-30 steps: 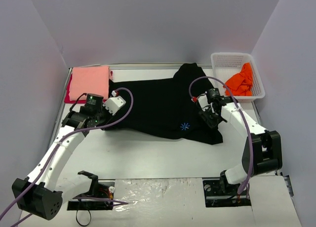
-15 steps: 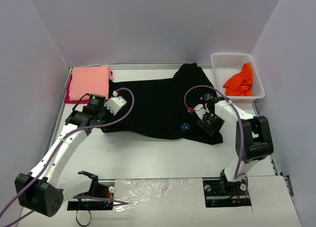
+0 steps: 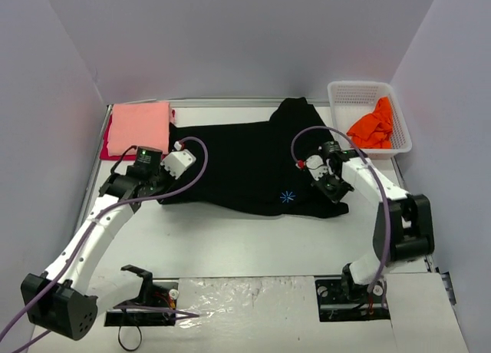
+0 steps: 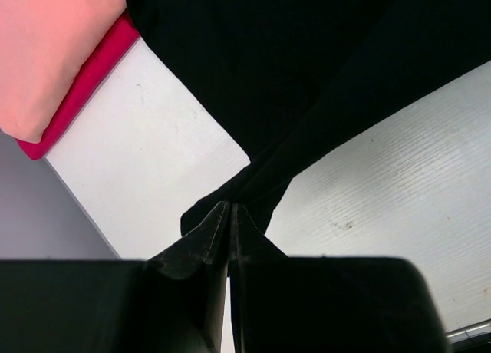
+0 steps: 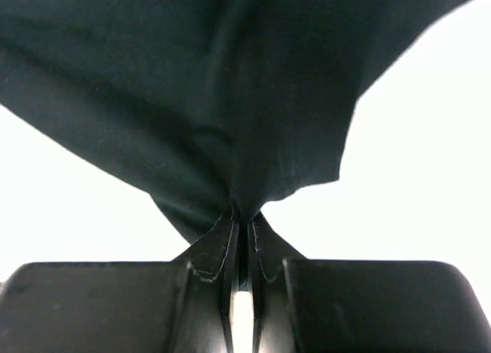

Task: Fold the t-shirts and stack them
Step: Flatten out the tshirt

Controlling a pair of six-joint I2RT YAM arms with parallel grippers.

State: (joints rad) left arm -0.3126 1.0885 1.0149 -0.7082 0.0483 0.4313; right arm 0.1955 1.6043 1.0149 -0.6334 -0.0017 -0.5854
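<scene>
Left hand [image 4: 230, 209], right hand [image 5: 242, 216], gripping one t-shirt [image 3: 245, 161]

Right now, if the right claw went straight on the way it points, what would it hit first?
The black t-shirt: the right claw is shut on its bunched edge, and more of that cloth fills the line ahead. Depth beyond is unclear.

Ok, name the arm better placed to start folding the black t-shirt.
Neither alone: left gripper and right gripper each pinch a near corner of the black t-shirt, so both should probably lift together.
</scene>
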